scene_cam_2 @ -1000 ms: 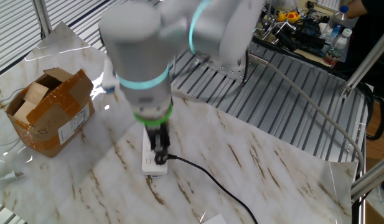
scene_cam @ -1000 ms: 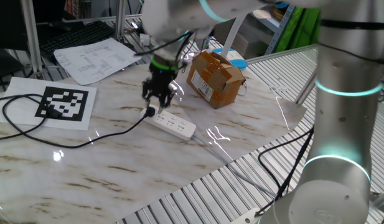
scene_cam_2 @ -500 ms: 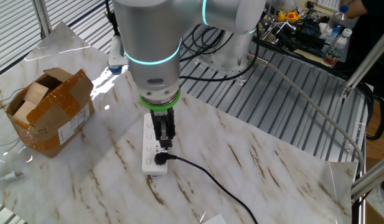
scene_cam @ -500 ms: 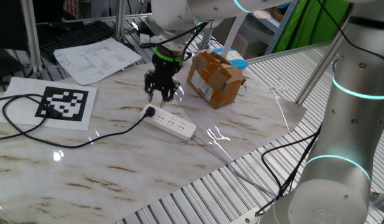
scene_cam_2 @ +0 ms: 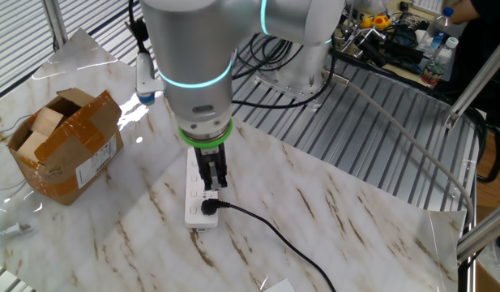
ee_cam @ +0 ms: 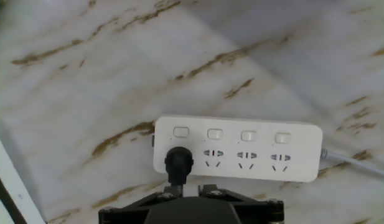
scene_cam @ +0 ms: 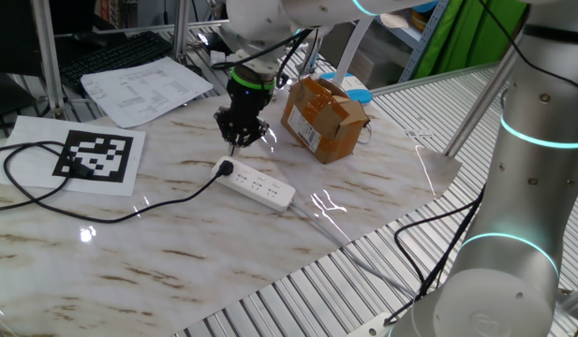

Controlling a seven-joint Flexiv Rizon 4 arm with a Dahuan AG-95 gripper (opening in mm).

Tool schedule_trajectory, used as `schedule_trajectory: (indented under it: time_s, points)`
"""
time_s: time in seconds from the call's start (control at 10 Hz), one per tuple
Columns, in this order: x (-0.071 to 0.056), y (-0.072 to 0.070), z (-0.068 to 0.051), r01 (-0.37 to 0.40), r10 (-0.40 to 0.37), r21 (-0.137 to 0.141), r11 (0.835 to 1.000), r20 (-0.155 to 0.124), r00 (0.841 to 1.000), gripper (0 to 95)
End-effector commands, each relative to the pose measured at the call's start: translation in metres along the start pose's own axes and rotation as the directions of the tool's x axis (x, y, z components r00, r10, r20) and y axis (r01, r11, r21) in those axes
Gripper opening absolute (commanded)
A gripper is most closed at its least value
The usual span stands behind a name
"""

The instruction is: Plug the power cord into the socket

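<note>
White socket (ee_cam: 241, 149), unlabelled switches, black power cord (ee_cam: 178, 163) plugged

Glossy silver-grey arm (scene_cam: 527, 131) built of thick rounded cylindrical segments, ringed at the joints with glowing turquoise light bands (scene_cam: 513, 133). Bright green collar (scene_cam_2: 206, 138) at the wrist, just above a small black two-finger gripper (scene_cam: 241, 143) with slim dark fingers (scene_cam_2: 211, 180). Black cables (scene_cam: 438, 225) looped loosely beside the wide base segment. From the hand view, only the gripper's black underside with small screws along the bottom edge
</note>
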State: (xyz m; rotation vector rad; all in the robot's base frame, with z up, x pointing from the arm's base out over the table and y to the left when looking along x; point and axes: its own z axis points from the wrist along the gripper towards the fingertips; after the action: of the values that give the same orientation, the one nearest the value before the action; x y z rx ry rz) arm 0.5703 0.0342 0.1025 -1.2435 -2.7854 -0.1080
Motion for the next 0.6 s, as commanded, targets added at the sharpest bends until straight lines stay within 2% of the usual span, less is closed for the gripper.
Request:
schedule_trajectory:
  time_s: [0.1,0.3,0.6]
  points:
    - [0.002,0.007,0.006,0.028,-0.029,0.018,0.999,0.031,0.999,0.0]
    - [0.003,0.013,0.013,0.056,-0.059,0.05,0.997,0.066,0.996,0.0]
    - [-0.002,0.011,0.022,0.087,-0.09,0.05,0.995,0.067,0.994,0.0]
